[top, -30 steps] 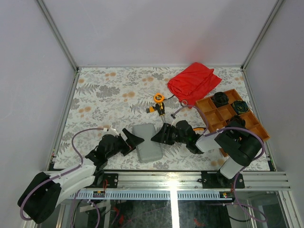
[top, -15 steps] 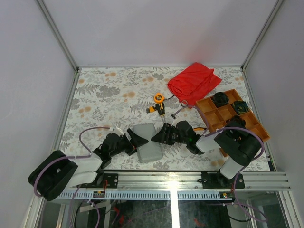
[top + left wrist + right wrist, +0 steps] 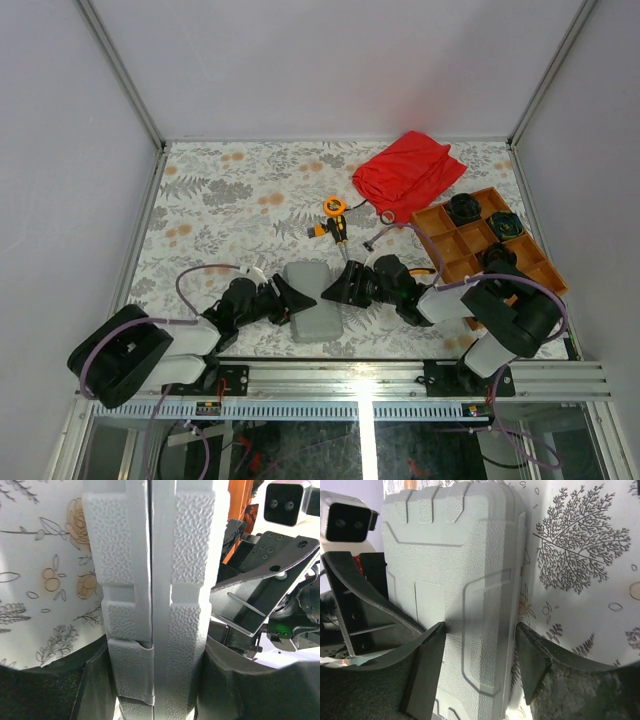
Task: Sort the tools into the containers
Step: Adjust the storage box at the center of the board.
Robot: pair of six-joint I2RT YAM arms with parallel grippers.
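1. Left gripper. My left gripper was closed on the grey case. Its two black fingers bore against opposite shells, with the seam between the shells running up the middle of the gap. I met the case from its left side, near the middle of its length.

2. Right gripper. My right gripper stood with its fingers apart over the textured face of the case. One finger was on the face and the other was at the case's edge. I could not tell whether either finger pressed on the case. This gripper met the case from its right side, opposite the left gripper.

3. Case. The case was closed, both shells together, and lay on the floral table between my two grippers.

4. Tools. The round orange tape measure and the small orange-and-black hand tools lay on the table beyond the case, apart from it and outside it.

5. Surroundings. The orange-brown divided tray sat to the right of the case, past my right gripper. The black round parts sat in its far compartments. A red cloth lay farther beyond the case, to the right of the tools.
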